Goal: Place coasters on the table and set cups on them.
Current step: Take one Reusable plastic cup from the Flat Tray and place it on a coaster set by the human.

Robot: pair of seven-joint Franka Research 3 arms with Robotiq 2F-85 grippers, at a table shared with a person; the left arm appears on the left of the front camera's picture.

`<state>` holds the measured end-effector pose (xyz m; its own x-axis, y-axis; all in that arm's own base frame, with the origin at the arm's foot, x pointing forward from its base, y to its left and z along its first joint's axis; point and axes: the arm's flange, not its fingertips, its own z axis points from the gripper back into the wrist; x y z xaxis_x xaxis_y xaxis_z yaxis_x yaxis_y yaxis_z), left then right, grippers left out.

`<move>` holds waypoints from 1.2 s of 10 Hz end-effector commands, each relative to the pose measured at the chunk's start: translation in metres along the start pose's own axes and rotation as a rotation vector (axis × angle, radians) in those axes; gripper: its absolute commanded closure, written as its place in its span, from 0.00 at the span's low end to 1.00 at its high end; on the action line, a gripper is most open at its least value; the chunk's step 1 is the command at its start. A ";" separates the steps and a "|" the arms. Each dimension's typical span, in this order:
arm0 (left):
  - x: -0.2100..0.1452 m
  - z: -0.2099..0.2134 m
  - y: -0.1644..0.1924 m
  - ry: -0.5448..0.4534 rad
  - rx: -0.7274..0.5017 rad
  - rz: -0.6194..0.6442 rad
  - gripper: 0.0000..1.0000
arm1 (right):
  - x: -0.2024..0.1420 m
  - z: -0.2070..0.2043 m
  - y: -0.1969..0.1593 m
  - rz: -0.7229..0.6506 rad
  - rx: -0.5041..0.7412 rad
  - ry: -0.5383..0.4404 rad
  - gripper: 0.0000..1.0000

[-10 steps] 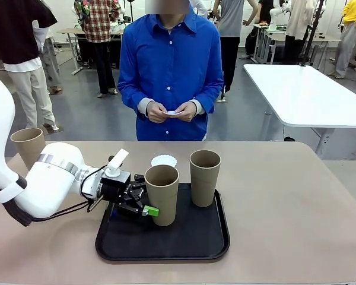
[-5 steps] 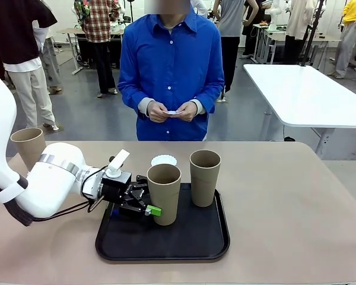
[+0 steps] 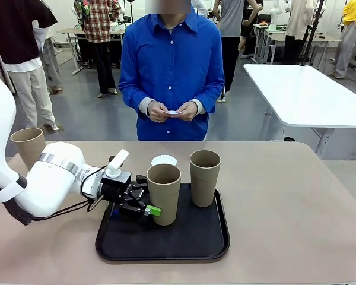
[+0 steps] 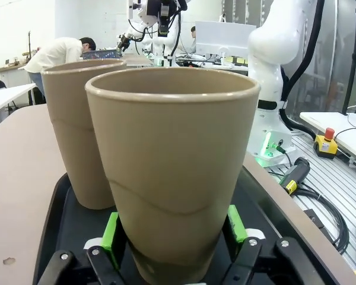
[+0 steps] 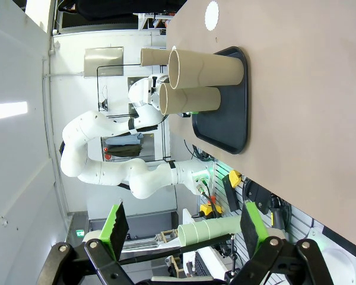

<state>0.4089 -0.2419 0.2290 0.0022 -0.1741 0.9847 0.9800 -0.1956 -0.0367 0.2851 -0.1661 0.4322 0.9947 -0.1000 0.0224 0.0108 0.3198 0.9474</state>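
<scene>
My left claw (image 3: 156,206) is clamped on the lower part of a cup (image 3: 163,191). In the left wrist view the green pads (image 4: 111,231) press against each side of it. From the front, my far finger is hidden behind the cup. The cup stands upright on a black tray (image 3: 190,237).

A second cup (image 3: 204,177) stands on the same tray, just past the held one on the side away from my wrist. The two do not touch. Beyond my claw, toward the person (image 3: 171,65), a white coaster (image 3: 164,160) lies on the worktop (image 3: 285,208). Its near edge is partly hidden by the held cup's rim.

A third cup (image 3: 28,145) stands well behind my left claw, its base hidden by my arm.

The person's hands (image 3: 173,111) hold something small and white, too small to make out.

My right claw (image 5: 184,222) stands wide with nothing in its grip, well apart from the tray.
</scene>
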 end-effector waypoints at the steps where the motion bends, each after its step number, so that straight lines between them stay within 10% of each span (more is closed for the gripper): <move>1: 0.041 0.019 -0.010 -0.025 0.032 -0.022 0.76 | -0.001 0.000 0.000 0.005 0.012 0.000 0.00; 6: 0.217 0.074 -0.021 0.030 0.119 -0.022 0.76 | -0.001 0.000 0.000 0.005 0.012 0.000 0.00; 12: 0.231 0.079 -0.023 0.004 0.137 -0.040 0.76 | -0.001 0.000 0.000 0.005 0.012 0.000 0.00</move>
<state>0.4019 -0.1995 0.4706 -0.0261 -0.1689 0.9853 0.9973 -0.0727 0.0140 0.2851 -0.1661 0.4321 0.9948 -0.0998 0.0220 0.0111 0.3195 0.9475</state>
